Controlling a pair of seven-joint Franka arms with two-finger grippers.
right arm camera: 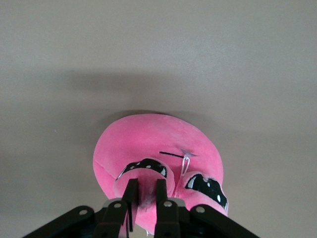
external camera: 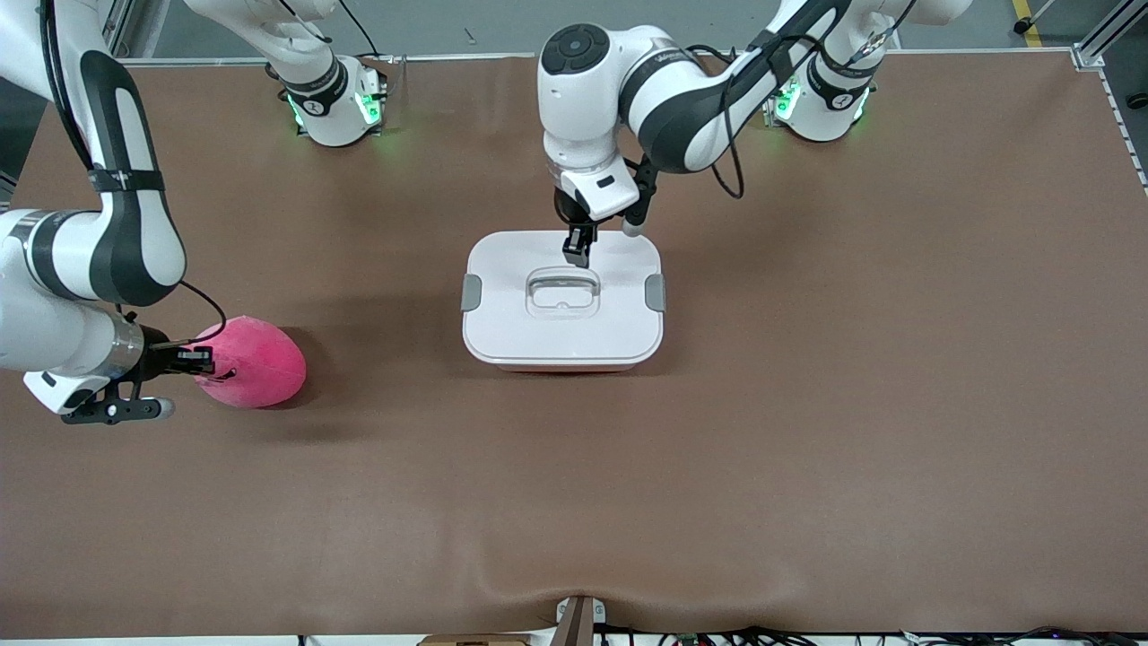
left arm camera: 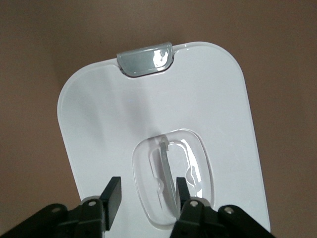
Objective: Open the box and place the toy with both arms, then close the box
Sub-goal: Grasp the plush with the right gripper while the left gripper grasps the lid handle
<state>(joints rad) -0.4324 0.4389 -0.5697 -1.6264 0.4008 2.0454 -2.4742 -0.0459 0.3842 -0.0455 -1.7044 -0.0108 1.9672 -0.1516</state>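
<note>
box point(external camera: 562, 332): sits mid-desk, white lid point(external camera: 511, 309) on, grey clips point(external camera: 472, 292) at its 9 and 3 o'clock ends, clear handle point(external camera: 562, 289) in the recess at the centre

toy point(external camera: 256, 363): pink plush lying on the desk point(external camera: 807, 404) toward the right arm's end, roughly 9 o'clock from the box and well apart from it

left hand point(external camera: 578, 254): down over the lid at about the handle's 12 o'clock. The wrist view shows its fingers point(left arm camera: 112, 195) partly spread – one pad close beside the handle bar, the other out over plain lid. Looks like it holds nothing yet.

right hand point(external camera: 202, 359): at the toy's 9 o'clock side, fingers point(right arm camera: 130, 191) narrow and pinching a fold of plush near the face marks

stage: my guess is lid not opened, toy just gripped

risk 1: the handle bar doesn't look centred between the left fingers, so a close from here could catch only an edge and slip off

risk 2: clips appear down – pulling up on the handle might lift the whole box, not the lid

risk 3: the pinch on the toy is shallow, soft plush could slide out mid-carry
</note>
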